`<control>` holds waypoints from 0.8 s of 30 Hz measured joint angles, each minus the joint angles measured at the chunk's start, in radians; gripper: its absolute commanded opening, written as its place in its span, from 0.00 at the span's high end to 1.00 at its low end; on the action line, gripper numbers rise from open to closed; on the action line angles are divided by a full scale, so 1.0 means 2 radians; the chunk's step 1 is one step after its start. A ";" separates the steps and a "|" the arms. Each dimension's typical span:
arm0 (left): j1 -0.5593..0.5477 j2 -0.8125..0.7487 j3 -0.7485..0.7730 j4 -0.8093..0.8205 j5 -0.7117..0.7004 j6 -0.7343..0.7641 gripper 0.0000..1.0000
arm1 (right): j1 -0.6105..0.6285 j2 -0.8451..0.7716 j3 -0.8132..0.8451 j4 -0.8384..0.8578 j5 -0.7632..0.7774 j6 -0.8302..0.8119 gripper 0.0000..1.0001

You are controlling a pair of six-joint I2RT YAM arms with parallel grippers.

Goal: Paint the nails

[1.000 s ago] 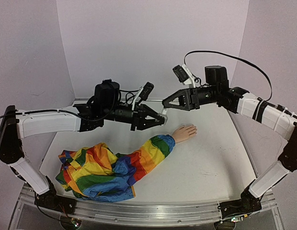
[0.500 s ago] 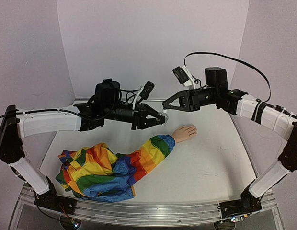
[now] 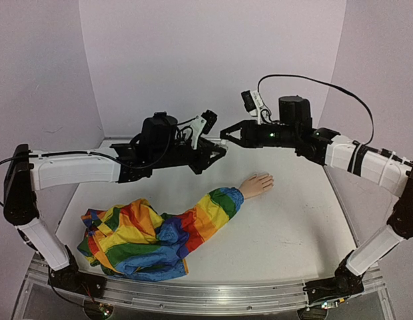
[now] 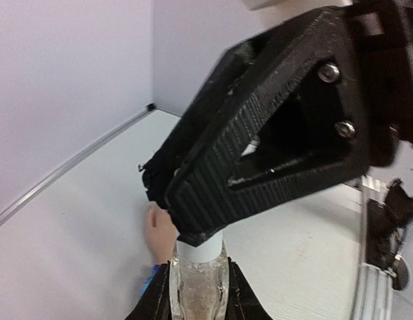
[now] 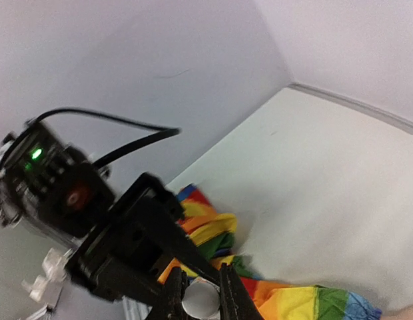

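Over at 11 o'clock from the mannequin hand (image 3: 258, 184), your left gripper (image 3: 218, 151) is clamped on the clear bottle (image 4: 198, 293) and your right gripper (image 3: 224, 136) pinches its white cap (image 5: 200, 300)

- nails (image 3: 268, 179): too small to tell in the top view; none made out in either wrist view.
- clear bottle (image 4: 197, 290): between the left gripper (image 4: 198, 303) fingers; lower body cut off by the bottom edge.
- white cap (image 5: 200, 301): between the right gripper (image 5: 200, 297) fingers; lower part cut off by the bottom edge.
- mannequin hand (image 4: 158, 233): beyond the left gripper, blurred, mostly hidden behind the clear bottle and the right gripper.
- rainbow sleeve (image 5: 296, 303): beyond the right gripper; cut off by the bottom edge.
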 measured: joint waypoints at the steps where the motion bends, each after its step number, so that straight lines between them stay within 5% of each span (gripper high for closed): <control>1: -0.002 0.009 0.006 0.000 -0.031 0.005 1.00 | 0.011 0.000 0.000 -0.002 0.059 0.017 1.00; 6: -0.012 0.059 0.032 0.007 -0.122 0.022 1.00 | 0.069 0.009 0.001 -0.022 0.304 0.089 1.00; 10: -0.019 0.074 0.032 0.012 -0.142 0.029 1.00 | 0.087 0.017 0.006 -0.044 0.375 0.105 0.98; 12: -0.021 0.074 0.029 0.016 -0.146 0.029 1.00 | 0.091 0.016 0.008 -0.050 0.385 0.101 0.79; 17: -0.022 0.056 -0.007 0.050 -0.140 0.028 1.00 | 0.090 0.003 0.009 -0.075 0.340 0.066 0.52; 21: -0.017 0.031 -0.027 0.049 -0.102 0.006 1.00 | 0.051 -0.016 0.009 -0.085 0.217 0.020 0.30; 24: 0.001 0.015 -0.032 0.049 -0.035 -0.021 1.00 | -0.003 -0.024 0.009 -0.084 0.115 -0.008 0.25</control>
